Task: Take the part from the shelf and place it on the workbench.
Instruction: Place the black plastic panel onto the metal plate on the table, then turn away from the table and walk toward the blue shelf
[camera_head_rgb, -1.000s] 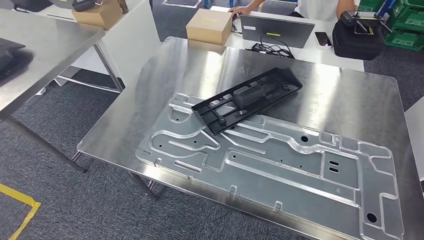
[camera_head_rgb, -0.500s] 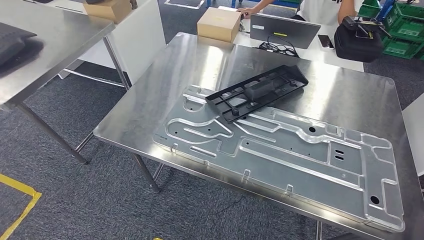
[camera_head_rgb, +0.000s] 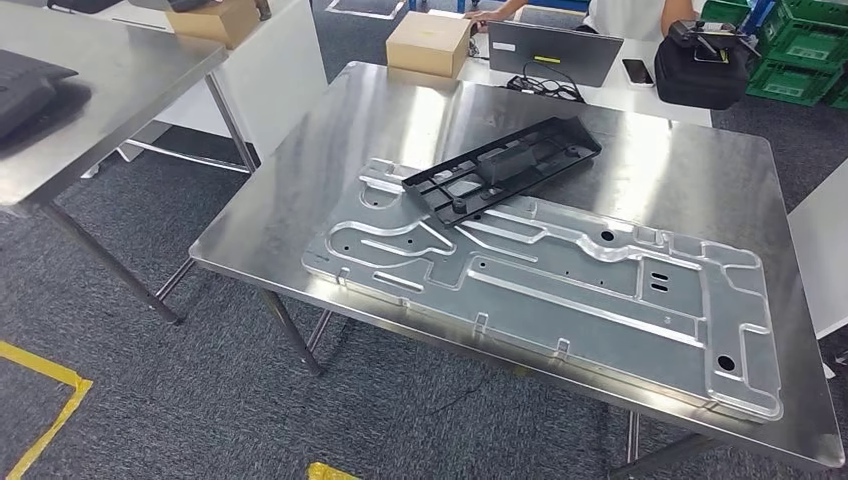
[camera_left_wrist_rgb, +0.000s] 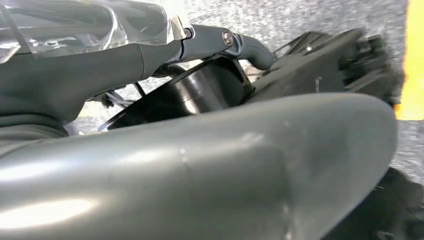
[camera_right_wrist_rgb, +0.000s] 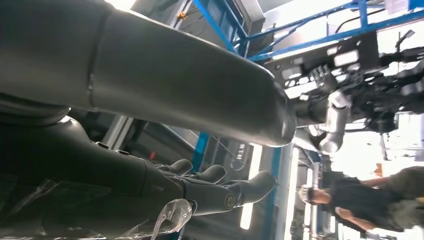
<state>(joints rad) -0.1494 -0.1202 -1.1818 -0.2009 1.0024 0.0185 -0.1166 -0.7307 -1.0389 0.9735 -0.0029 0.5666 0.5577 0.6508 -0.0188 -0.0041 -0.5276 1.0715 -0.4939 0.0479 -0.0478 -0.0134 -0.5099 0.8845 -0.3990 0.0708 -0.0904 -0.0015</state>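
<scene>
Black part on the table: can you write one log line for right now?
black part: lies tilted on metal plate, on workbench | right hand: holds nothing | left hand: unclear

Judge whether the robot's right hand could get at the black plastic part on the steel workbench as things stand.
Probably yes. The black plastic part lies uncovered on the steel workbench, one end resting on the machined aluminium plate. The right hand holds nothing, fingers extended.

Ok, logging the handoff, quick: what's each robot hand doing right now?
Left robot hand: cannot be told, fingers hidden behind the thumb.
Right robot hand: open, holding nothing.
</scene>
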